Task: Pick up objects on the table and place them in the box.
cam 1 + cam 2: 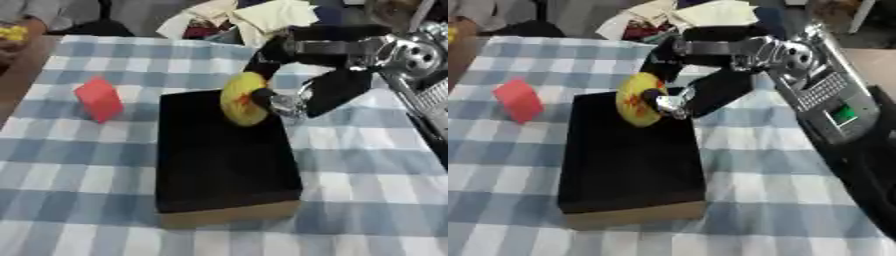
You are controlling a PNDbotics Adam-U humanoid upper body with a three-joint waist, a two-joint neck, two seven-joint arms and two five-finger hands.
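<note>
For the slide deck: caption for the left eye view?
Right hand holds a yellow ball over the black box; red block waits on the table.

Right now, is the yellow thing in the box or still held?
Still held: the right hand pinches the yellow ball over the black box's far edge.

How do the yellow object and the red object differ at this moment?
The yellow object is rounded and ball-like with orange marks; the red object is a plain, blocky, flat-faced shape. The yellow one is held by the right hand, fingers curled round it, over the far end of the black box; the red one lies untouched on the checked tablecloth, to the left of the box. Neither is inside the box yet.
</note>
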